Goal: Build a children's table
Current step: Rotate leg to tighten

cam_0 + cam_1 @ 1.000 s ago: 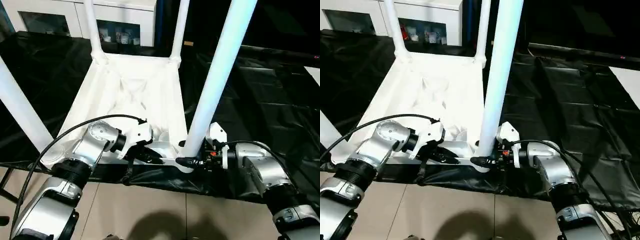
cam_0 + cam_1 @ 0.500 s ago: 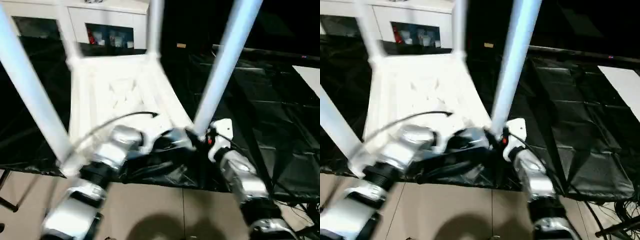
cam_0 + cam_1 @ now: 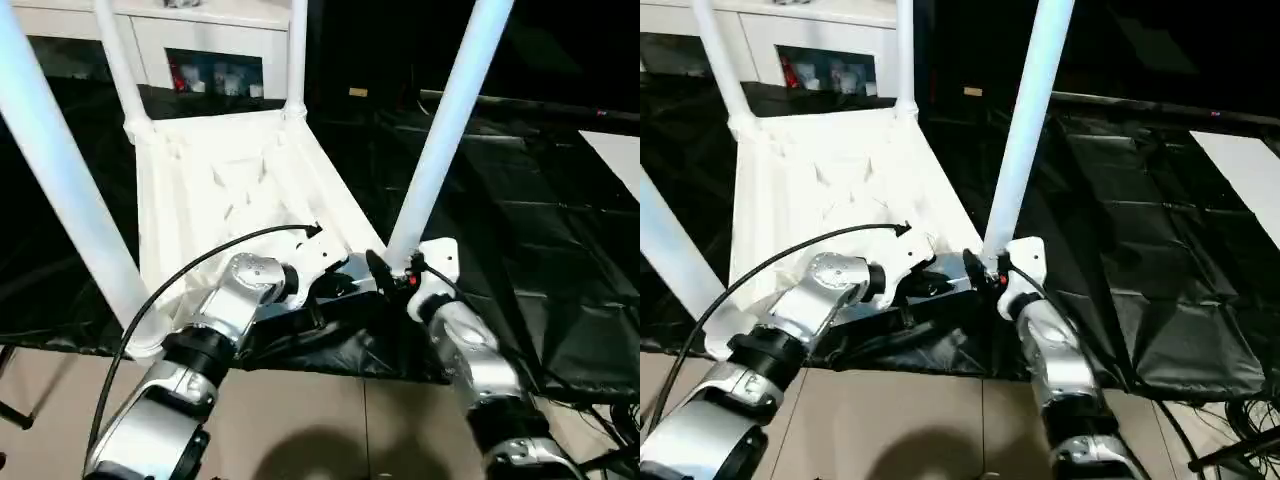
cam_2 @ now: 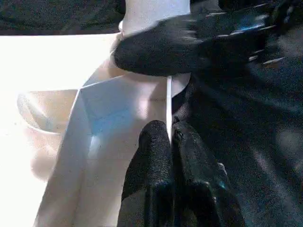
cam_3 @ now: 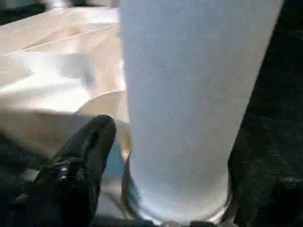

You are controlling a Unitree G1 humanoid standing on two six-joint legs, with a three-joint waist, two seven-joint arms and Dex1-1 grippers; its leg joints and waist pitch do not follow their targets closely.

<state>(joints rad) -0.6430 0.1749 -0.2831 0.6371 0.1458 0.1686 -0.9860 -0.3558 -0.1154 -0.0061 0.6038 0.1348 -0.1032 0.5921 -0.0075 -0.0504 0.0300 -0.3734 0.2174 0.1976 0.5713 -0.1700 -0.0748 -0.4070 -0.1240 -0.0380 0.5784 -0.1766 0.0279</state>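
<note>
While it lies upside down on the black sheet, the piece is catalogued thus:

Children's table (image 3: 240,175): white plastic, top face down, ribbed underside up (diagonal ribs cross at its middle); it lies skewed, its near edge at the sheet's near border.

Legs: four white tapered tubes, one upright in each corner socket. Near-right leg (image 3: 445,125) rises out past the top of the view; near-left leg (image 3: 65,175) stands large at the left; far-left leg (image 3: 115,60) and far-right leg (image 3: 296,50) stand at the far corners.

Left gripper (image 4: 171,137): at the table's near edge, just left of the near-right corner; its two black fingers are pressed together on the thin upright rim of the top.

Right gripper (image 3: 385,272): at the foot of the near-right leg, jaws parted; one black finger (image 5: 85,146) lies just beside the tube where it meets the socket ring, the other is hidden.

Black sheet (image 3: 520,200): creased plastic covering the work surface.

White cabinet (image 3: 210,40): beyond the far edge, with dark glazed doors.

Floor (image 3: 330,430): pale tiles, near side, under the silver forearms.
</note>
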